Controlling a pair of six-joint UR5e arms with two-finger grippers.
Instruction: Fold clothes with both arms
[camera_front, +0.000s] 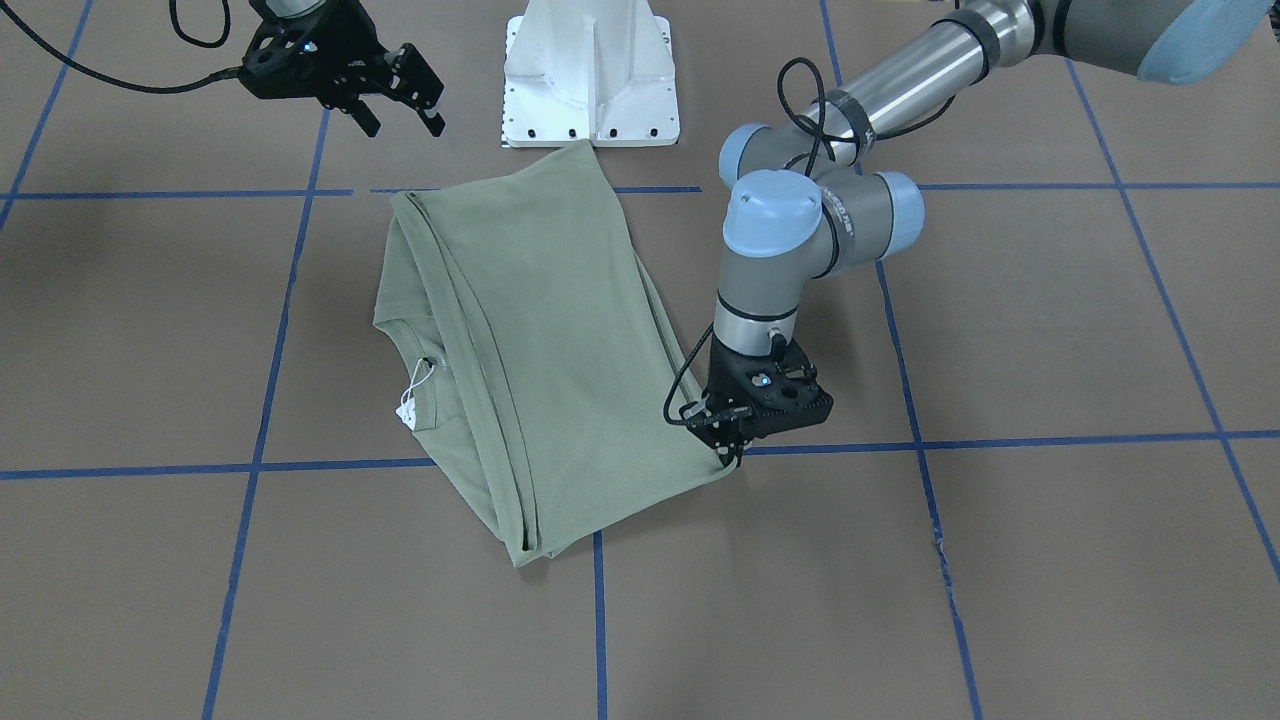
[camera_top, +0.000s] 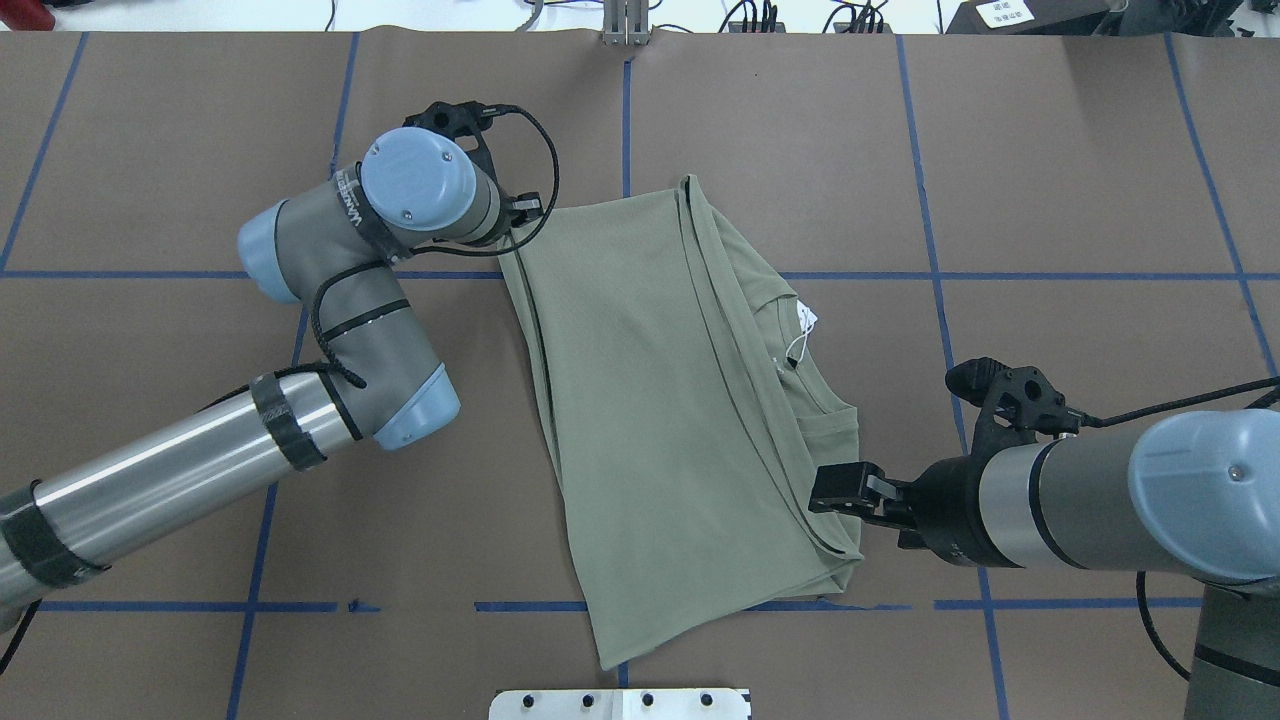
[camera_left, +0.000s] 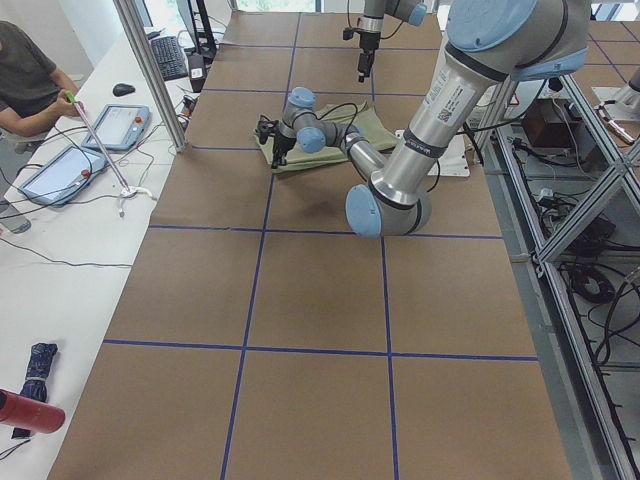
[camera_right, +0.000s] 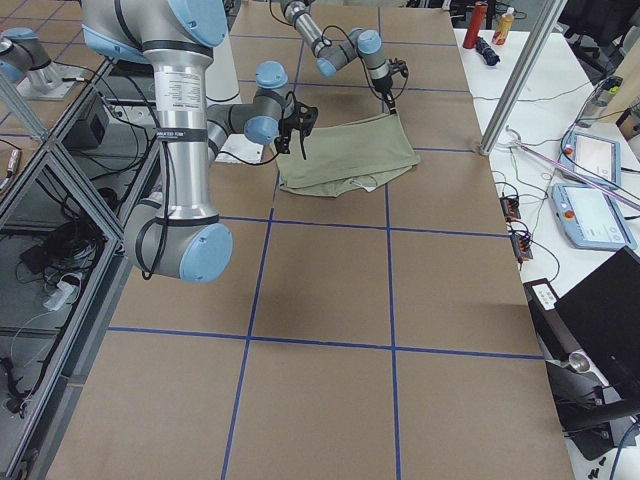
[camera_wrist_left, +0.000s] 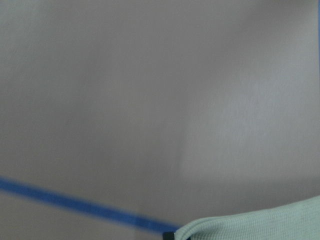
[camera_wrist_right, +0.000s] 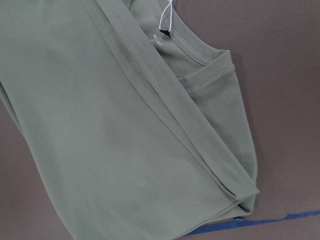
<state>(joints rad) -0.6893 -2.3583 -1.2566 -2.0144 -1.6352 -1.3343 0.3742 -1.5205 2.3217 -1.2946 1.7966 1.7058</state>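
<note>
The pale sage-green shirt (camera_front: 540, 330) lies folded lengthwise on the brown table, also seen in the overhead view (camera_top: 660, 400). Its neck and its white tag (camera_front: 408, 410) face the robot's right side. My left gripper (camera_front: 733, 455) points down at the shirt's far corner on the robot's left, its fingers together on the cloth edge. The left wrist view shows only that corner (camera_wrist_left: 260, 227) and bare table. My right gripper (camera_front: 403, 125) is open and empty, held above the table beside the shirt's near right edge (camera_top: 835, 490). The right wrist view shows the folded layers (camera_wrist_right: 100, 125).
The white base pedestal (camera_front: 590, 75) stands just behind the shirt's near end. Blue tape lines (camera_front: 1050, 440) grid the table. In the exterior left view an operator (camera_left: 25, 80) sits at a side bench with tablets (camera_left: 55, 170), beyond a metal post (camera_left: 150, 70).
</note>
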